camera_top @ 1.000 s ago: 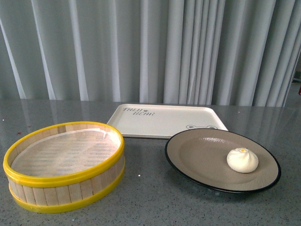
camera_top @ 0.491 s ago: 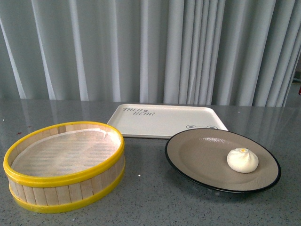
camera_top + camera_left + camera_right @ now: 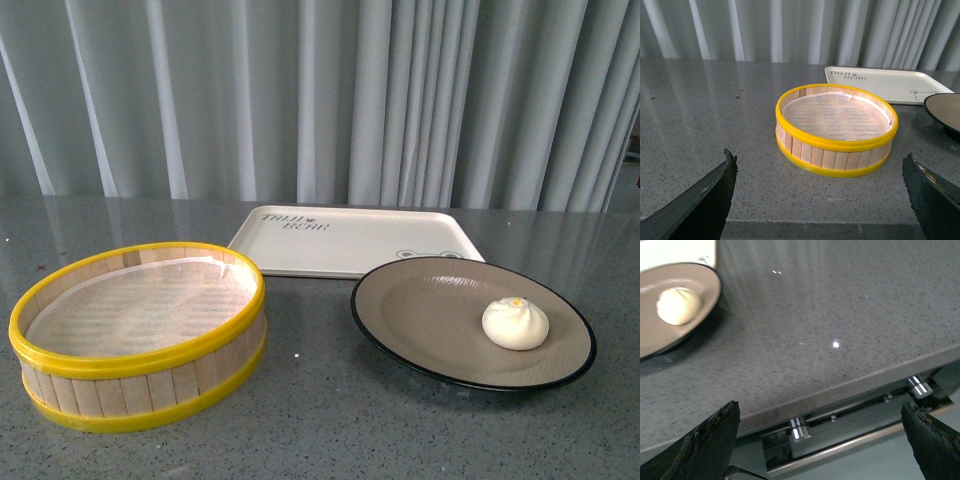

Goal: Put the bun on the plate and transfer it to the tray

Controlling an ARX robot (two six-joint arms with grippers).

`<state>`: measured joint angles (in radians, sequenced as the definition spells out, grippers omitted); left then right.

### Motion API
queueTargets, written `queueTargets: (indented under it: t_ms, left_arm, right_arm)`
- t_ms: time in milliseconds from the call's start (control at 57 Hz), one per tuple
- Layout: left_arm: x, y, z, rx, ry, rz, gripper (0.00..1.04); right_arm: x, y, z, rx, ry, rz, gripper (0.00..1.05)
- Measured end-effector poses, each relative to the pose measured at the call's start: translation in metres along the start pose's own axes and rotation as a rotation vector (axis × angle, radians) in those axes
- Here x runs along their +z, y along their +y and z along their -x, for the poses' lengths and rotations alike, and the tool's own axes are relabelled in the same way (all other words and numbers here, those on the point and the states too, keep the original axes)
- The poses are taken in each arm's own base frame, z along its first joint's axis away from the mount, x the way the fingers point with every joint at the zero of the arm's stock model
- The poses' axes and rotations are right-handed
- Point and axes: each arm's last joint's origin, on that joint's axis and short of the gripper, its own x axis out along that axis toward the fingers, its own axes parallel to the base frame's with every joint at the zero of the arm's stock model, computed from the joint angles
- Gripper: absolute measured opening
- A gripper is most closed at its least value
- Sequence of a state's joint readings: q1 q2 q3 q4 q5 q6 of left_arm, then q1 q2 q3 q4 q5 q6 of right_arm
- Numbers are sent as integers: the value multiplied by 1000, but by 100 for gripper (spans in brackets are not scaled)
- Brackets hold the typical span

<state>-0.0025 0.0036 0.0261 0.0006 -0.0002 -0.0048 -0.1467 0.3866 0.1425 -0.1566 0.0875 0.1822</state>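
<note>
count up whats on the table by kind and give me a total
bun: 1
plate: 1
tray: 1
steamer basket: 1
total: 4

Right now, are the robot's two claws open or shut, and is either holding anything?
Left gripper: open, holding nothing.
Right gripper: open, holding nothing.

Plate (image 3: 945,112) partly beyond both wrist views' edges; tray (image 3: 340,245) corner behind it.
</note>
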Motion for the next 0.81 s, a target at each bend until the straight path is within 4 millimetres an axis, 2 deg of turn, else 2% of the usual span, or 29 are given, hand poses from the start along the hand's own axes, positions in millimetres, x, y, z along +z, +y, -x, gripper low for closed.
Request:
queueTargets:
  t_ms: [123, 246, 351, 439, 596, 737, 807]
  left_arm:
    - [0, 0, 0, 0, 0, 0, 98]
    - [0, 0, 0, 0, 0, 0, 98]
    - [0, 0, 0, 0, 0, 0, 98]
    - [0, 0, 0, 0, 0, 0, 98]
    - [0, 0, 0, 0, 0, 0, 98]
    - [0, 0, 0, 1, 0, 0, 98]
    - [0, 0, 0, 0, 0, 0, 98]
  right_arm:
    - [17, -13, -21, -21, 56, 83, 96]
    - [39, -17, -40, 6, 107, 270, 96]
    - [57, -8, -54, 60, 136, 431, 96]
    - [68, 7, -62, 132, 125, 470, 96]
    - [60, 41, -70, 249, 157, 344, 96]
    - [49, 40, -76, 228, 261, 435, 96]
    - [50, 40, -76, 254, 304, 519, 96]
